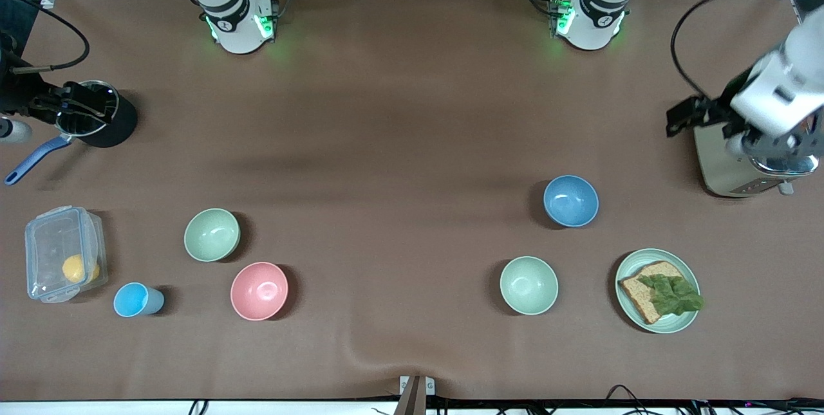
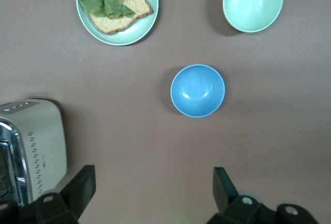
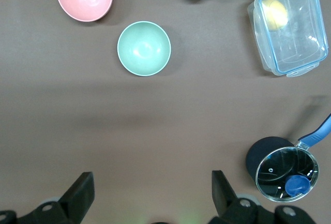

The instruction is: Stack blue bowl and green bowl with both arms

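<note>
The clear box (image 1: 64,253) holds something yellow; the plate (image 1: 689,323) holds bread (image 1: 644,296) with a leaf on top. The black pot (image 1: 111,120) has a glass lid.

The blue bowl (image 1: 571,201) is round, plain and empty, toward the left arm's end of the desk (image 1: 399,145). The green bowl (image 1: 212,234) (a dull, greyish green) is empty too, toward the right arm's end, beside the pink bowl (image 1: 259,290).

The left gripper (image 2: 152,188) hangs wide open over the toaster (image 1: 727,170), holding nothing. The right gripper (image 3: 150,188) hangs wide open over the pot, holding nothing.
</note>
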You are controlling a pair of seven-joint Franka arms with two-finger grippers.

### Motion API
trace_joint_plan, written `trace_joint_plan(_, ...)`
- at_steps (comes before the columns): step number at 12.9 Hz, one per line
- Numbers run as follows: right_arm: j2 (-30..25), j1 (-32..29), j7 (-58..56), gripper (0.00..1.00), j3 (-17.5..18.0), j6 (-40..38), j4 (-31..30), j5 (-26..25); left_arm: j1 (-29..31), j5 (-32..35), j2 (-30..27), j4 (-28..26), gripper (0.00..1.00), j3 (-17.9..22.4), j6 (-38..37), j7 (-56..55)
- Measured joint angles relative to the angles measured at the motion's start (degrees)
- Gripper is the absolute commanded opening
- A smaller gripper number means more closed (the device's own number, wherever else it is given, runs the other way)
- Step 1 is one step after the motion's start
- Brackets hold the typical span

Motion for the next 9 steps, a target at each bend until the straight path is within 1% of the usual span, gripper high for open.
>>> trace_joint_plan(2, 0.0, -0.4, 0.2, 1.00, -0.2, 1.5, 0.0, 0.0, 0.5, 0.0, 5.2, -0.2, 1.00, 0.0, 3.3, -0.1)
trace_joint_plan(3, 0.3, -0.6, 0.1, 1.00, -0.5, 2.5, -0.2, 0.0, 0.4, 0.0, 7.7, -1.1, 1.00, -0.1, 6.4, -1.3)
trace_joint_plan(4, 1.1, -0.6, 0.1, 1.00, -0.6, 3.2, -0.5, 0.0, 0.1, 0.0, 9.5, -3.3, 1.00, -0.4, 10.9, -3.4)
trace_joint_plan(5, 2.7, -0.6, 0.1, 1.00, -0.7, 4.4, -0.8, 0.0, -0.9, 0.0, 10.6, -6.7, 1.00, -0.7, 16.9, -5.7)
trace_joint_plan(7, 8.9, -0.6, 0.1, 1.00, -0.6, 10.2, -1.8, 0.5, -4.0, 0.2, 11.5, -15.3, 1.00, -1.1, 29.0, -9.3)
trace_joint_plan(9, 17.8, -0.6, 0.1, 1.00, -0.5, 17.6, -2.2, 2.7, -5.2, 0.2, 12.2, -23.1, 1.00, -1.3, 38.5, -9.8)
